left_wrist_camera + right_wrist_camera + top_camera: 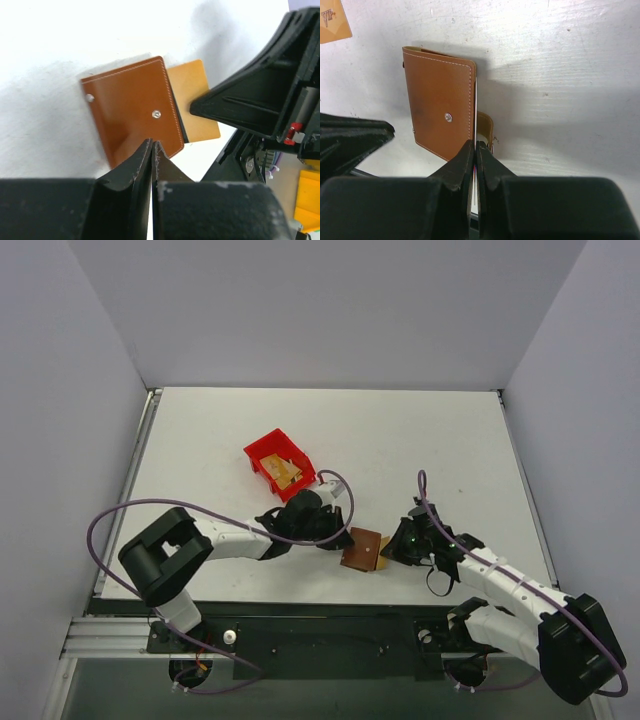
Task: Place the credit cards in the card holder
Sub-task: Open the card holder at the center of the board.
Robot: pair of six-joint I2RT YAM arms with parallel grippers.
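Note:
The brown card holder point(360, 546) lies closed on the table between the two arms, snap stud up point(132, 107) point(437, 112). A gold-tan credit card point(197, 97) sticks out of its right side. My right gripper point(475, 145) point(397, 548) is shut on that card, which shows edge-on point(475, 115) in the right wrist view. My left gripper point(152, 145) point(340, 537) hovers over the holder's near edge, jaws a hair apart, nothing between them. More credit cards point(290, 475) lie in the red bin. Another credit card point(332, 22) shows at the top left corner of the right wrist view.
The red plastic bin point(262, 452) stands just behind the left gripper. The holder's strap tab point(486, 127) curls out beside the held card. White walls close the table in on three sides. Purple cables loop over both arms.

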